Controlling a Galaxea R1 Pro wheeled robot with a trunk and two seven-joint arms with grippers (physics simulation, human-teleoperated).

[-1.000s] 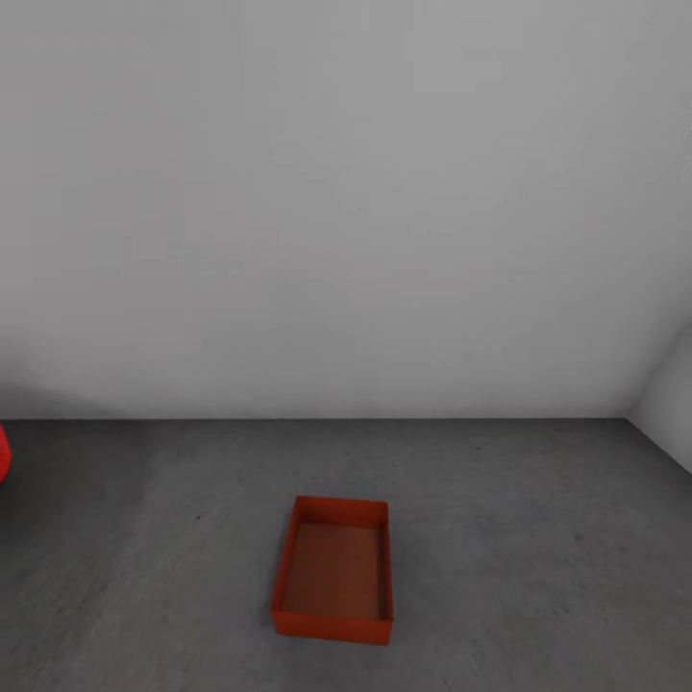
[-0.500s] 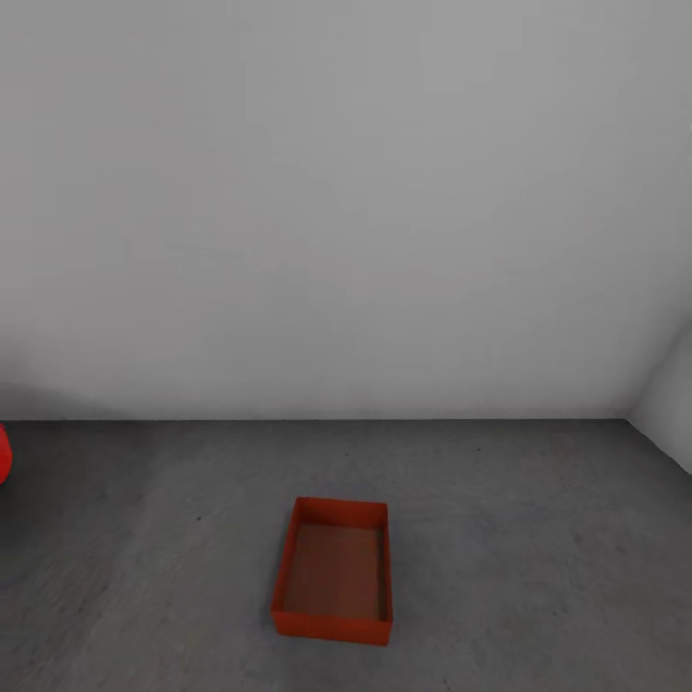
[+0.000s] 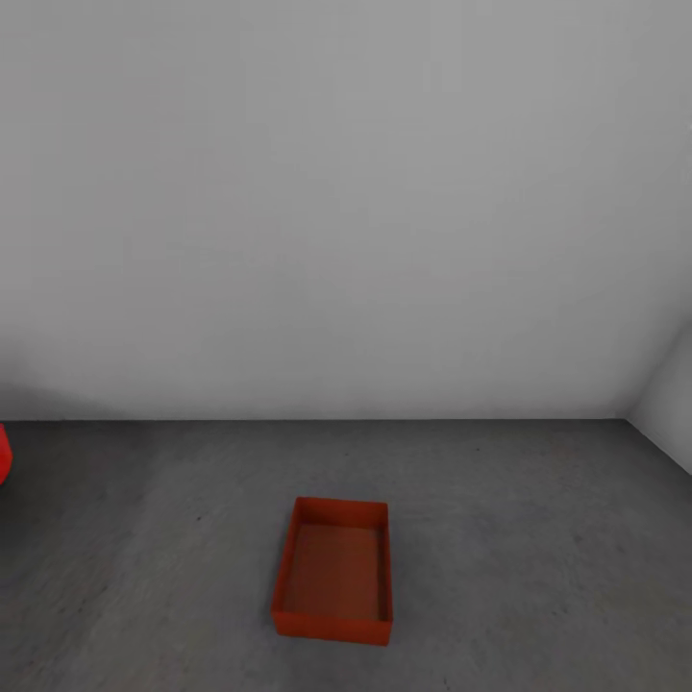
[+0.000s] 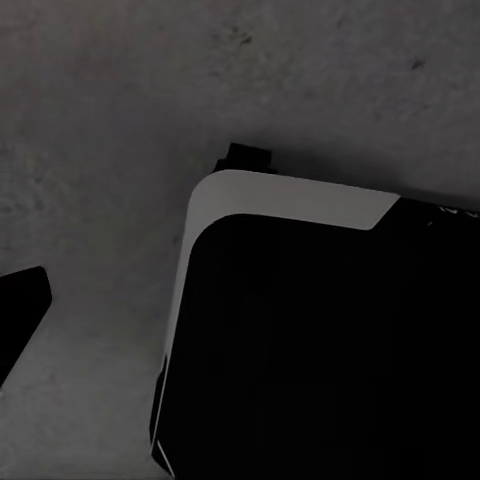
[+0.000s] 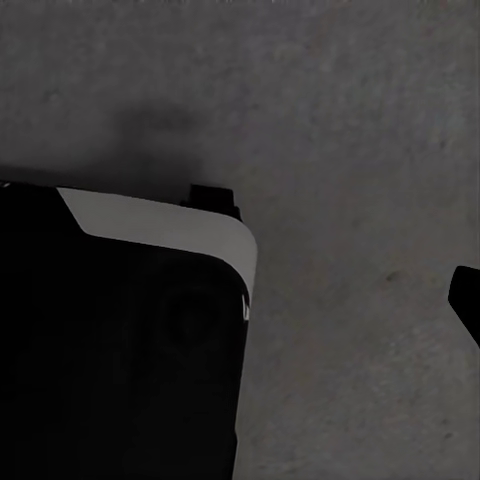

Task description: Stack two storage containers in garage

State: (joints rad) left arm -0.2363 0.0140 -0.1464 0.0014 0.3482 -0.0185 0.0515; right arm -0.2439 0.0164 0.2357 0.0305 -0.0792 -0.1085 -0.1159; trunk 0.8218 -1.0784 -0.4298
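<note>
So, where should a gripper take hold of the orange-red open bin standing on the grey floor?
Probably on one long side wall of the orange-red rectangular open-top bin, coming from above. It sits upright on the dark grey concrete floor, so its thin straight rim is exposed for pinching.

Red object point(image 3: 3, 454): cut off by head view's left edge, identity unclear. Dark tip point(image 4: 18, 305): cropped at wrist view's edge.
</note>
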